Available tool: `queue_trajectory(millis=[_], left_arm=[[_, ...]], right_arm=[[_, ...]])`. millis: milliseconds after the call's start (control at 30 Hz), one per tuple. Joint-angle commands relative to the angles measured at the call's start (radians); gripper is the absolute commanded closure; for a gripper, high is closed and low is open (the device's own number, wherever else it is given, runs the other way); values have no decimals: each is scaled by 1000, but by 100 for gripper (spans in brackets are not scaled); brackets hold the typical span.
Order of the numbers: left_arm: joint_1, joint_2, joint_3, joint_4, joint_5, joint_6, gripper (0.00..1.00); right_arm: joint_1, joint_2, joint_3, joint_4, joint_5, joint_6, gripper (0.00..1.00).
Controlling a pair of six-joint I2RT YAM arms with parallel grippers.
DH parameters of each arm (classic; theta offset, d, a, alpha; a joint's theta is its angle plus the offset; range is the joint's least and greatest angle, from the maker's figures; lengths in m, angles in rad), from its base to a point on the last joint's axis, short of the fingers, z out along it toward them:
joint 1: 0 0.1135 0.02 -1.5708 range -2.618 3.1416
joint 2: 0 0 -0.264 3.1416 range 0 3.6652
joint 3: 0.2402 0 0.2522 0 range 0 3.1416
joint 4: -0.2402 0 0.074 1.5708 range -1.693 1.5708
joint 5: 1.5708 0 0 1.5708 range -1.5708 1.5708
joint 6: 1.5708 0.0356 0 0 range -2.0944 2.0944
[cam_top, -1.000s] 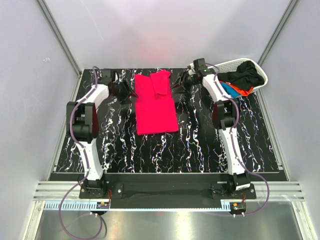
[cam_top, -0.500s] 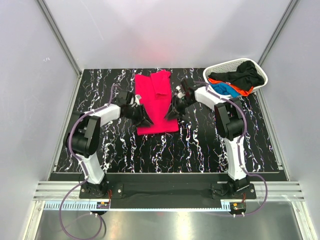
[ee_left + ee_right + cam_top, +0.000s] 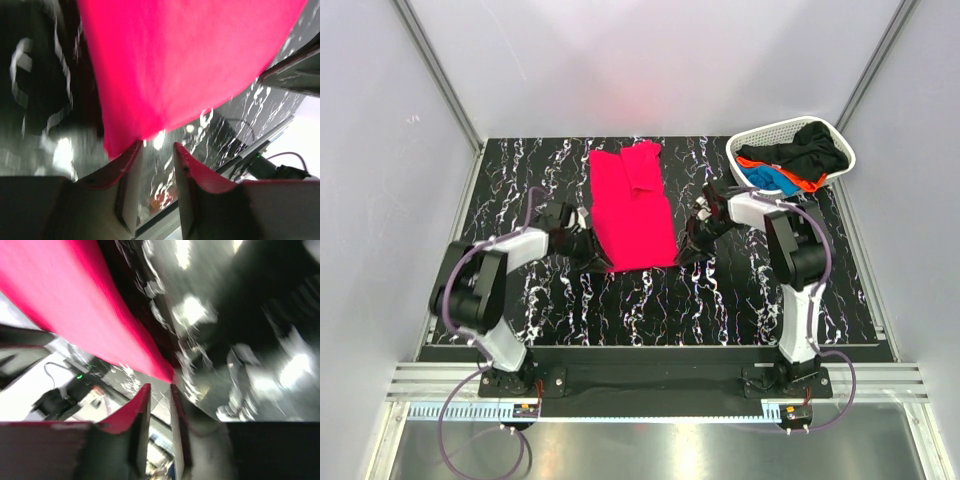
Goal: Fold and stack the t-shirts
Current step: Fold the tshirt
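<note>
Pink-red t-shirt (image 3: 632, 215) looks floppy & light, so pinch its lower corners, where left claw (image 3: 157, 147) & right claw (image 3: 160, 387) hover narrowly parted, empty.

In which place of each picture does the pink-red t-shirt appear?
Top external: the pink-red t-shirt lies flat, centre, toward the far edge.
Left wrist: the t-shirt fills the upper middle.
Right wrist: the t-shirt crosses the upper left.
Shared landmark: black marbled table.

White-and-black left arm (image 3: 515, 246) and right arm (image 3: 752, 208), purple cables (image 3: 441, 425)
</note>
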Motion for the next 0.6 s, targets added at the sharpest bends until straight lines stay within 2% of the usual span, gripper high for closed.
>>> queue_trajectory(millis=[0, 167, 233, 300, 333, 367, 467, 567], left_arm=[[-4, -170, -59, 0, -86, -2, 62], [-30, -356, -162, 15, -153, -149, 44], [-34, -441, -252, 44, -180, -224, 42], [-38, -522, -335, 166, -183, -382, 42], [-39, -546, -426, 220, -198, -443, 42], [-51, -569, -467, 313, -215, -560, 42], [-82, -604, -585, 511, -307, -713, 41], [-91, -546, -611, 604, -368, -760, 40]], right_arm=[[-13, -172, -70, 4, 157, -44, 70], [-13, -289, -212, 89, 178, 37, 53], [-13, -344, -309, 170, 151, 141, 47], [-10, -416, -396, 382, 137, 244, 45], [-8, -438, -486, 462, 143, 352, 43], [-6, -459, -524, 601, 164, 402, 39], [10, -472, -588, 735, 197, 501, 39], [32, -443, -596, 773, 261, 540, 39]])
